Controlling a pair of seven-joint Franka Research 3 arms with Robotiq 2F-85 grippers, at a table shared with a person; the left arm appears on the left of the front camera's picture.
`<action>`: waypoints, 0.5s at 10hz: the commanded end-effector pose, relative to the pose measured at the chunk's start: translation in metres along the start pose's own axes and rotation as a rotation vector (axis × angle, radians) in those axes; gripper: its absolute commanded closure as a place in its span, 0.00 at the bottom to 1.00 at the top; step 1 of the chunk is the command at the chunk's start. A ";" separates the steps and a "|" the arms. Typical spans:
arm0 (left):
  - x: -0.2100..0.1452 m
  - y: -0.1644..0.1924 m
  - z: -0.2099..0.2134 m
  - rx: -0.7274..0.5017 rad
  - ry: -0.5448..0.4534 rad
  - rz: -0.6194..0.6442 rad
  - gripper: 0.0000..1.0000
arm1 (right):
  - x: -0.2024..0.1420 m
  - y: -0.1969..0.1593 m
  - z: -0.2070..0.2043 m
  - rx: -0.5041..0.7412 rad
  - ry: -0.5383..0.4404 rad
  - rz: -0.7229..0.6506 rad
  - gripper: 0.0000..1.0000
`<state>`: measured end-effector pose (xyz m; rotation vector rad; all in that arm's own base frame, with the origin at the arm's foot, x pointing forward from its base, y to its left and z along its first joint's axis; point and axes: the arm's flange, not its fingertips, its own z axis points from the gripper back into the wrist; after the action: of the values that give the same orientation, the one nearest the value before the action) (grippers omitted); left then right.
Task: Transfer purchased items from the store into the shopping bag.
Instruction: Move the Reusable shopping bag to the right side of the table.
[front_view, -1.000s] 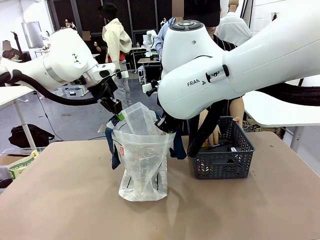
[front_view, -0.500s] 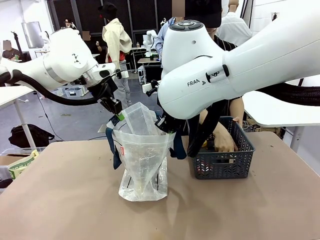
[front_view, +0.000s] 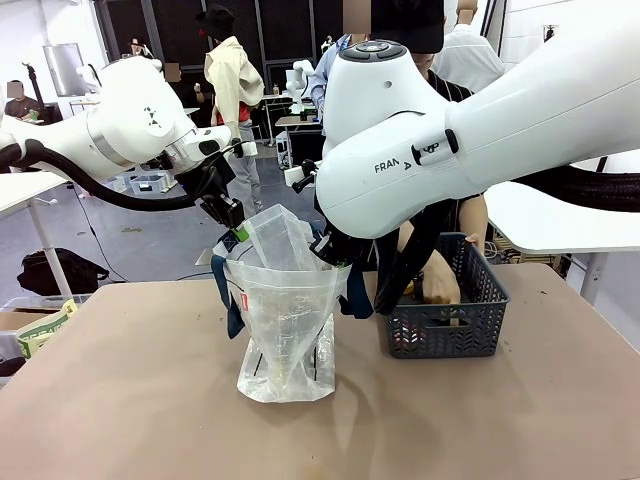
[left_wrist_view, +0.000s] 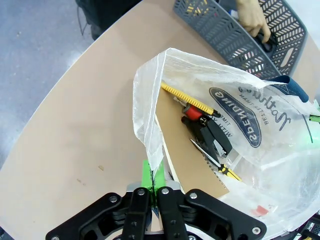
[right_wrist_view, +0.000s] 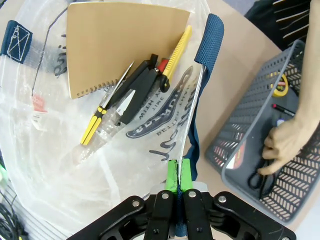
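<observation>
The person's hand (front_view: 441, 286) has come down into the grey basket (front_view: 492, 300), toward its left side.

"FRAN" is printed in dark letters on the white right arm (front_view: 392, 166), and the rest of the word is cut off at a joint. On the shopping bag (left_wrist_view: 150, 100) a navy oval logo (left_wrist_view: 235, 117) is seen with white capitals starting "SPE", plus dark script that seems to begin "Natur"; the rest is lost in crinkles. The bag's little red tag (front_view: 243, 300) can't be read.
</observation>
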<state>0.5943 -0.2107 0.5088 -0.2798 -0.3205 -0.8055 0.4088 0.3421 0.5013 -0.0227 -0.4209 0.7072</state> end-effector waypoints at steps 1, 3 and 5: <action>-0.004 -0.001 0.002 0.015 -0.005 0.002 1.00 | -0.001 -0.001 0.001 0.007 -0.003 -0.001 1.00; -0.004 -0.001 0.002 0.015 -0.005 0.002 1.00 | -0.001 -0.001 0.001 0.007 -0.003 -0.001 1.00; -0.004 -0.001 0.002 0.015 -0.005 0.002 1.00 | -0.001 -0.001 0.001 0.007 -0.003 -0.001 1.00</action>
<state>0.5943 -0.2107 0.5088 -0.2798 -0.3205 -0.8055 0.4088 0.3421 0.5013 -0.0227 -0.4209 0.7072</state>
